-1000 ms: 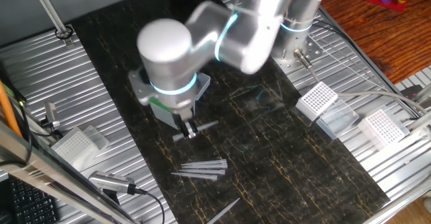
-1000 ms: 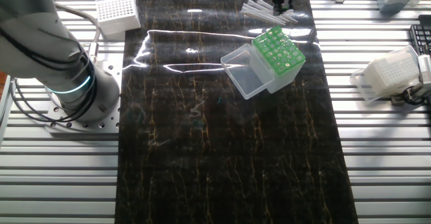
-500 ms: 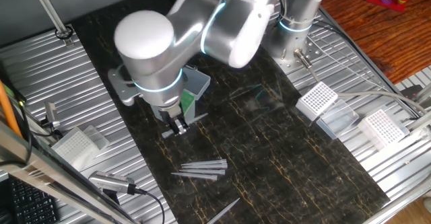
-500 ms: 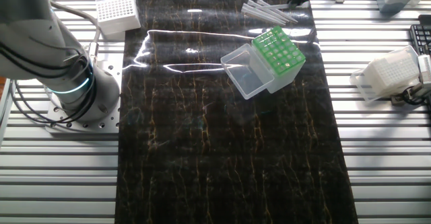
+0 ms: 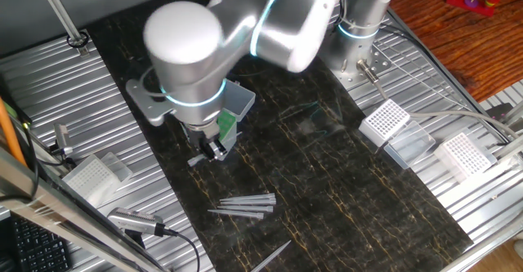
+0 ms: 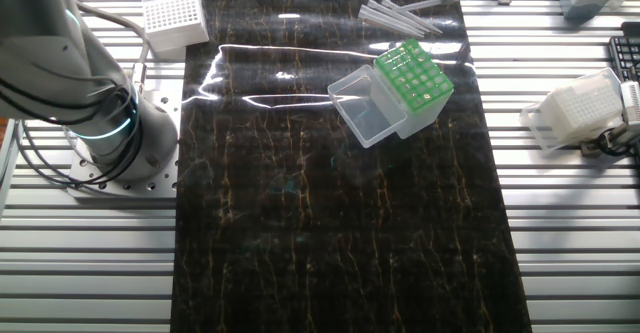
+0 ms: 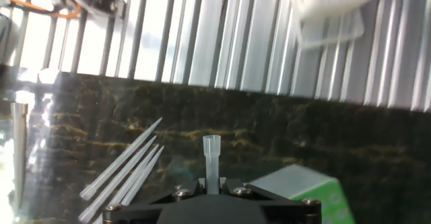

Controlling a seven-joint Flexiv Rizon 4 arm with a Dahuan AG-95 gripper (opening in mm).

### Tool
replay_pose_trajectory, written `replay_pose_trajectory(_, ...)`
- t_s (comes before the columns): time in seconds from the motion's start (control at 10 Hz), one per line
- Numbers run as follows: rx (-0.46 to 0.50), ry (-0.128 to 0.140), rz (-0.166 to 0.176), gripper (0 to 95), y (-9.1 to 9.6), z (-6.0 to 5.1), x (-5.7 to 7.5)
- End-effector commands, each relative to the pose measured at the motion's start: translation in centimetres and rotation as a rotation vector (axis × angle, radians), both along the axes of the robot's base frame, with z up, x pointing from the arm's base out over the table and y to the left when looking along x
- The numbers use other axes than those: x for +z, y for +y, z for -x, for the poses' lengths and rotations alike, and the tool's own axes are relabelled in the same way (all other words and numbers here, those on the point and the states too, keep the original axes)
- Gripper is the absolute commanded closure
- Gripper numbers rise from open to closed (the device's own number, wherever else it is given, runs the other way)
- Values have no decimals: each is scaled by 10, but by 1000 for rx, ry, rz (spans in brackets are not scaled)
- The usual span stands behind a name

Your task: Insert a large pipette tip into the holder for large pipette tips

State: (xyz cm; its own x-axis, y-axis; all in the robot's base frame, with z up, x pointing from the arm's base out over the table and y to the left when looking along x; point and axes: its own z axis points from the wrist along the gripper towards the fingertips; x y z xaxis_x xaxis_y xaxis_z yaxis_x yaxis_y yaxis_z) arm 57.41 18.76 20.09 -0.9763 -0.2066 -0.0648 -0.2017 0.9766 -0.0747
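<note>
Green-topped holder for large pipette tips (image 6: 411,80) sits mid-table, lid open. Gripper (image 7: 211,183) pinches one pipette tip (image 7: 211,158) crosswise beside it; next, align over an empty hole and lower.

A green perforated grid top (image 6: 413,75) caps the translucent pale holder for large pipette tips (image 6: 392,94) on a black, gold-veined mat (image 6: 330,223). Clear, colourless pipette tips (image 5: 245,204) lie near white grid-topped racks (image 5: 384,122) on the ribbed silver table (image 6: 570,233).

Two high opposite views; hand view close.
</note>
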Motion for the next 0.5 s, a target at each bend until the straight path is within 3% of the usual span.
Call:
replay_pose_trajectory(0.1,37,-51,6,950,-4,-9,11)
replay_pose_trajectory(0.3,68,-107,13,950,-6,-10,14)
replay_pose_trajectory(0.4,101,-160,26,950,-8,-12,13)
replay_pose_trajectory(0.5,121,-193,36,950,-10,-13,13)
